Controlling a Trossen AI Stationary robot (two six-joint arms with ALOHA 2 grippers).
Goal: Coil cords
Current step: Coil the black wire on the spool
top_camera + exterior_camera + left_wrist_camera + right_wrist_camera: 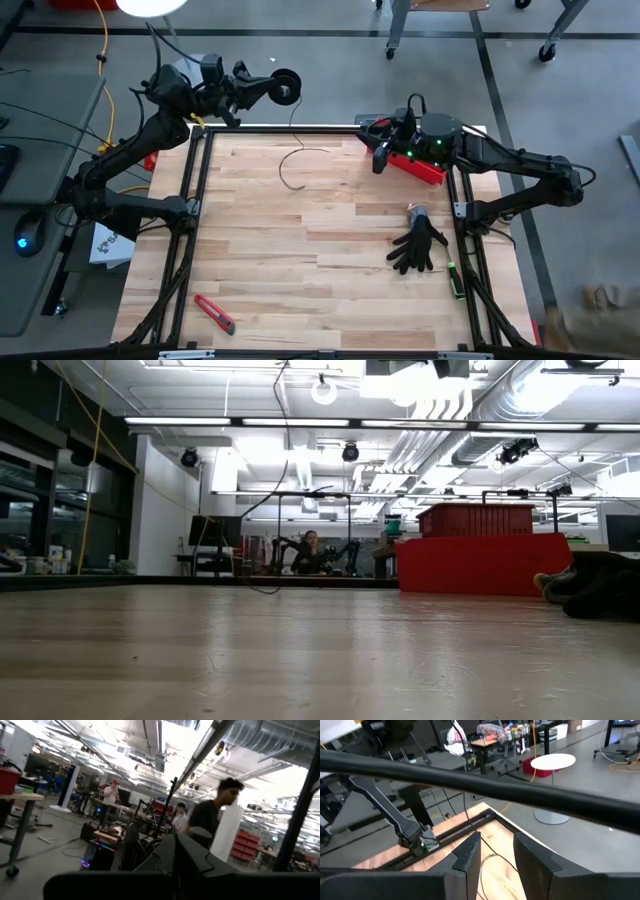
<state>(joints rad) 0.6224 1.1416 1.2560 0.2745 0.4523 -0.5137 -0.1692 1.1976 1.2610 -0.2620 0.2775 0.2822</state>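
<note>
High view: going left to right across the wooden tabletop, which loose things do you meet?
Red utility knife near the front edge → thin dark cord curled near the far edge → red plastic bin at the far right corner, black glove below it → green-handled tool.

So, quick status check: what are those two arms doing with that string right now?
Left gripper shut on spool, beyond table's far edge. Right gripper moving near red bin. Cord hangs loose from spool. Nothing obstructing.

A robotics lab: exposed ceiling ducts (480, 400), workbenches (20, 800), red storage bins (480, 550) and people (212, 817) at stations.
</note>
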